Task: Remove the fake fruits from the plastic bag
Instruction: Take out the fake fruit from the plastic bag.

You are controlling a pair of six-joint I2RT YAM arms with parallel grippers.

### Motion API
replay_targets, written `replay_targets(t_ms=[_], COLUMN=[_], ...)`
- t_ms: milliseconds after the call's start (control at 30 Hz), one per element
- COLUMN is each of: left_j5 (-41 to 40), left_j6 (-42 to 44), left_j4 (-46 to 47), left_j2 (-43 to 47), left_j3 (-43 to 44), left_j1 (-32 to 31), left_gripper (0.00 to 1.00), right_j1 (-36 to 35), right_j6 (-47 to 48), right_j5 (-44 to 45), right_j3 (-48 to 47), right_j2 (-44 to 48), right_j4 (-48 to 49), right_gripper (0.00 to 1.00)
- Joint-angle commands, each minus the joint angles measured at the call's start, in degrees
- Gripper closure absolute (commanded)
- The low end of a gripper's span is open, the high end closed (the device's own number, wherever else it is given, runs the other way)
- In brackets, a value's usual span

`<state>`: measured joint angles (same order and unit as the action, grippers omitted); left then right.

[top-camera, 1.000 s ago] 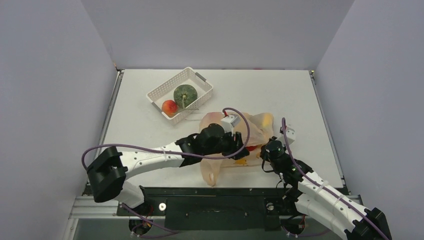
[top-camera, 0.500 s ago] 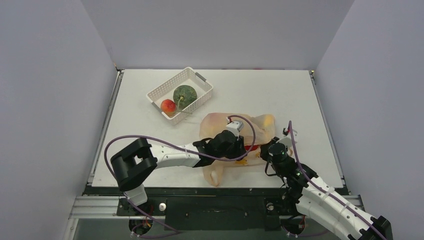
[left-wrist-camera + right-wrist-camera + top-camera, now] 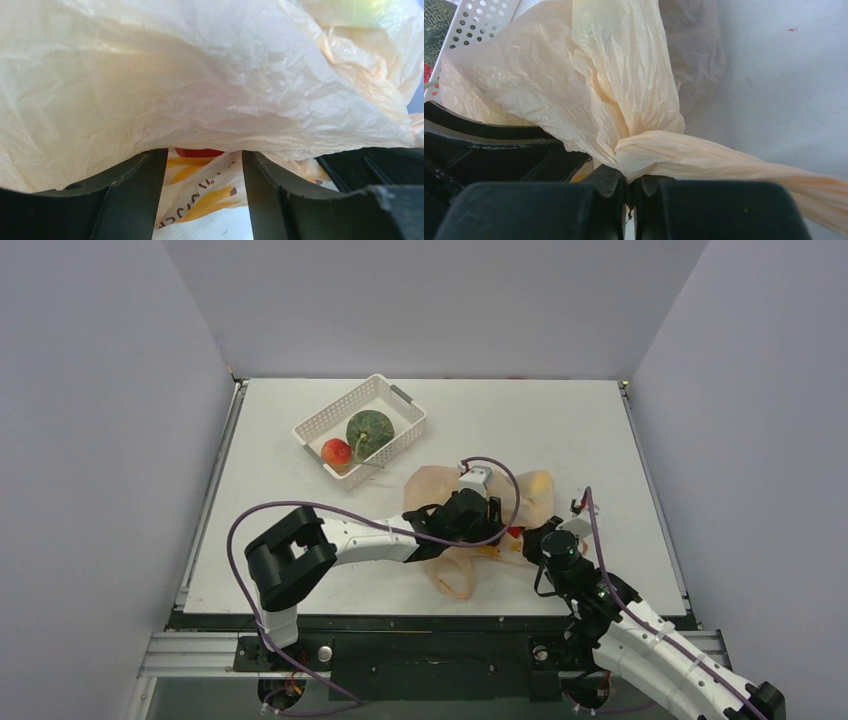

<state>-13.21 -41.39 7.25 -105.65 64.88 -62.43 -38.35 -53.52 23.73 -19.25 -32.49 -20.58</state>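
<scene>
The pale-orange plastic bag (image 3: pixel 445 495) lies crumpled in the middle of the table. My left gripper (image 3: pixel 488 517) reaches into its mouth, open; the bag's upper layer (image 3: pixel 200 75) drapes over both fingers and hides their tips. Between the fingers (image 3: pixel 130 195) a red fruit (image 3: pixel 199 152) shows deeper inside, over printed bag plastic. A yellow fruit (image 3: pixel 538 483) glows through the bag's far right end. My right gripper (image 3: pixel 537 539) is shut on a twisted strand of the bag (image 3: pixel 649 145) at its right side. A green melon (image 3: pixel 368 428) sits in the basket.
The white latticed basket (image 3: pixel 400 400) stands at the back left of the bag, holding the melon and an orange-red round fruit (image 3: pixel 337 451). In the right wrist view its corner (image 3: pixel 479 15) shows at the top left. The bag's loop handle (image 3: pixel 455 580) trails toward the near edge.
My left arm has pushed lower into the bag and its jaws have spread wider. The bag has shifted slightly right. The right gripper keeps its pinch.
</scene>
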Motion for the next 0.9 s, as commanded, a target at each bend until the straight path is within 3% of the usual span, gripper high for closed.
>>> replay_targets(t_ms=[0, 233, 867], left_j5=[0.07, 5.64, 2.84], left_j6=[-0.03, -1.00, -2.01], left_j4=[0.62, 5.85, 3.80], left_j2=[0.34, 2.65, -11.48], left_j3=[3.51, 0.69, 10.41], left_j1=[1.08, 2.05, 0.57], left_gripper=[0.45, 0.40, 0.37], right_j1=[-0.51, -0.53, -0.99], right_j6=[-0.44, -1.90, -2.54], right_j5=[2.07, 4.09, 3.39], right_j3=[0.31, 0.57, 2.15], right_j2=[1.45, 2.60, 3.78], right_j4=[-0.39, -4.29, -3.77], right_gripper=[1.00, 1.00, 1.00])
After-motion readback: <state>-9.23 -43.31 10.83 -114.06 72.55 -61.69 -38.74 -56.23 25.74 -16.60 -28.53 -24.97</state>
